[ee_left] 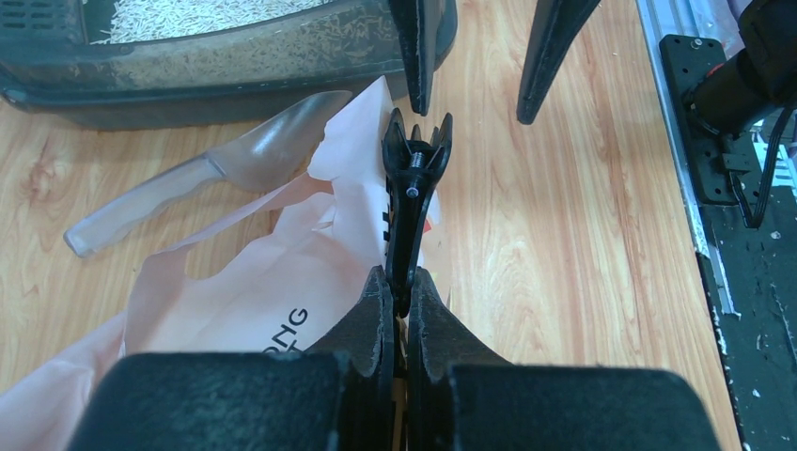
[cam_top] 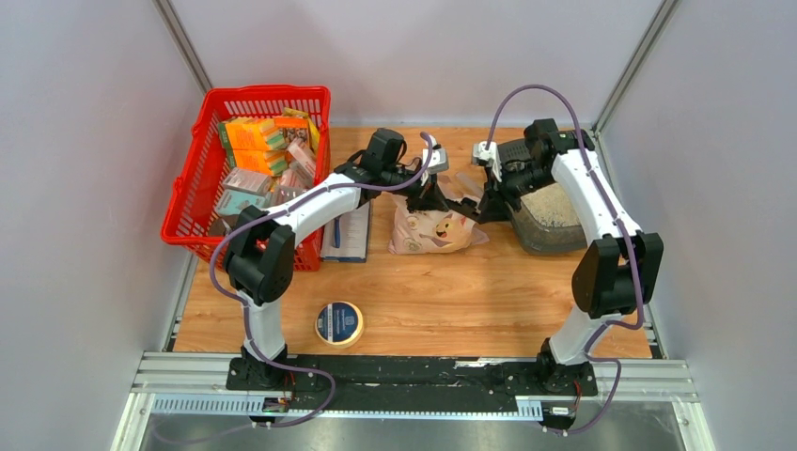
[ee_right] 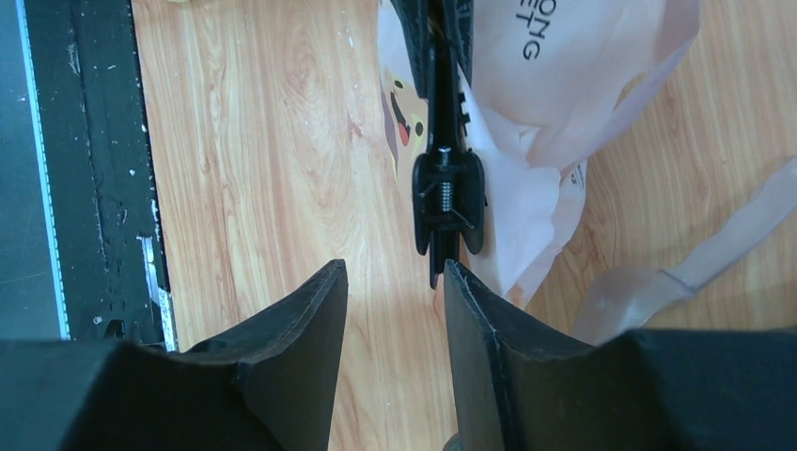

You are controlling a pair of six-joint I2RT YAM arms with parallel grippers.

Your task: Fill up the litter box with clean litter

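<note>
Nearest the arm bases, a roll of tape (cam_top: 339, 322) lies on the wooden bench (cam_top: 451, 301). Farther in, at the middle, lies the pale pink bag (cam_top: 432, 230), with a long black clip (ee_left: 414, 188) held in the air above it. The left pincer (ee_left: 399, 287) is clenched on one end of the clip. The right pincer (ee_right: 393, 271) faces it from the opposite side, released, its fingers apart with the clip's spring end just at their tips. A clear scoop (ee_left: 216, 174) lies on the wood between the bag and the litter box (ee_left: 235, 70). The litter box sits at the right rear, just beyond the bag, with clean litter (ee_left: 188, 14) inside. A red basket (cam_top: 193, 202) of boxes stands far left.
</note>
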